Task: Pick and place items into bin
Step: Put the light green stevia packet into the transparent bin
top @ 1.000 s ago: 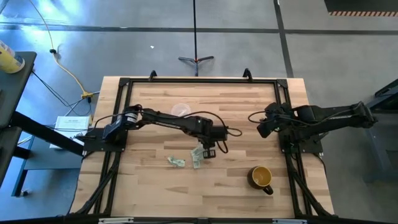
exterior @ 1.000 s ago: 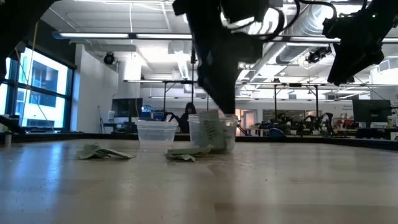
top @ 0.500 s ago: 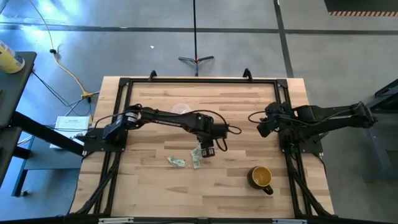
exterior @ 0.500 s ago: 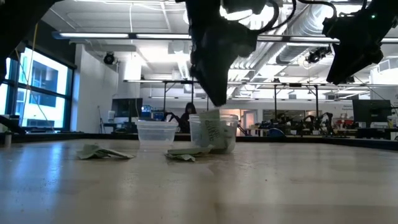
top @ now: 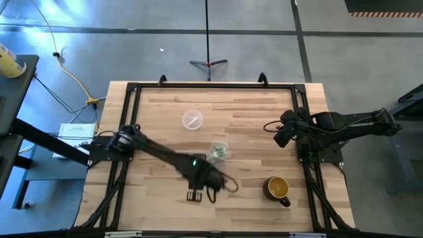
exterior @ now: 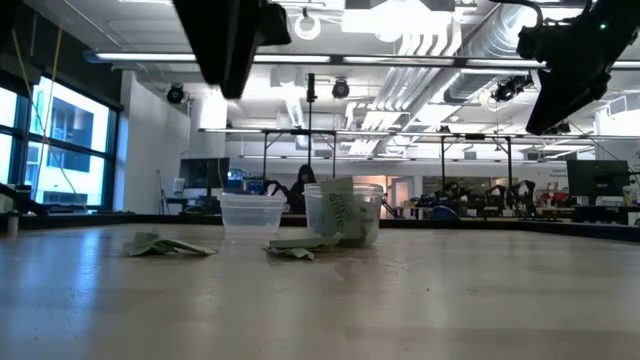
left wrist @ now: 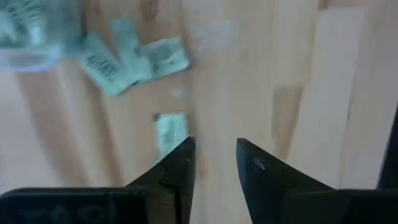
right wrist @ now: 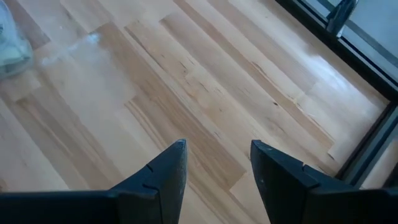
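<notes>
Two grippers, both empty-handed. Left gripper (top: 193, 195) out over the near part of the table (top: 251, 106), fingers (left wrist: 180, 162) parted, bare wood showing between them, nothing grasped. Right gripper (top: 280, 137) parked above the table's right side, likewise released, only wood in its gap.

Bin (top: 219, 151) upright near table centre, beyond the left gripper. Several pale green items (exterior: 340, 208) inside, visible through the clear wall.

Loose on the wood in the left wrist view: small cluster of green wrappers (left wrist: 134, 59) near the blurred bin, plus a single wrapper (left wrist: 169, 130) just beside the left fingertip; contact cannot be told. In the low view, one flat heap (exterior: 165, 245) off by itself, a second heap (exterior: 295, 250) close by the bin's foot.

Clear round tub (top: 192, 120) farther back, apart from the bin. Yellow mug (top: 278, 188) front right, well apart from the bin, handle toward the near edge.
</notes>
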